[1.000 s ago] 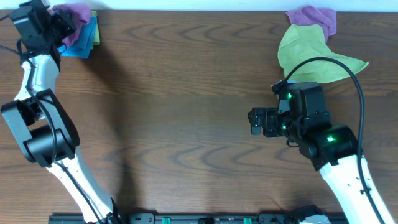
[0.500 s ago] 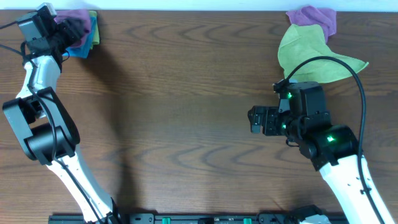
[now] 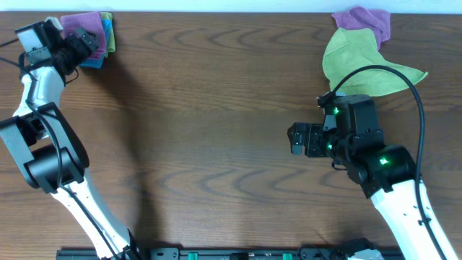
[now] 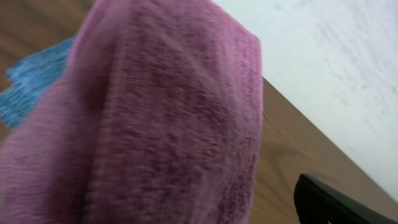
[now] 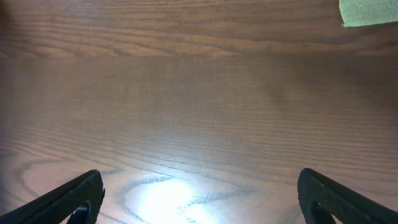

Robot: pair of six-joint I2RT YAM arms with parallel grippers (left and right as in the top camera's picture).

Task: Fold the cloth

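The cloth (image 3: 81, 22), purple and folded small, lies on a stack of cloths in the table's far left corner. It fills most of the left wrist view (image 4: 155, 112), blurred and very close. My left gripper (image 3: 84, 41) sits just in front of it, open, with nothing held. One of its fingers (image 4: 333, 204) shows at the lower right, apart from the cloth's edge; the other is hidden. My right gripper (image 3: 294, 139) hovers open over bare wood right of centre, its fingers wide apart (image 5: 202, 202) with only table between them.
Under the purple cloth lie a blue cloth (image 3: 94, 59) (image 4: 28, 84) and a green one. At the far right lie a spread lime-green cloth (image 3: 357, 66) (image 5: 367, 11) and a crumpled purple one (image 3: 364, 20). The table's back edge runs just behind both piles.
My left gripper opened and let go of the purple cloth, and moved lower and a little toward the near side. The cloth now rests on the stack. The right arm has not moved.
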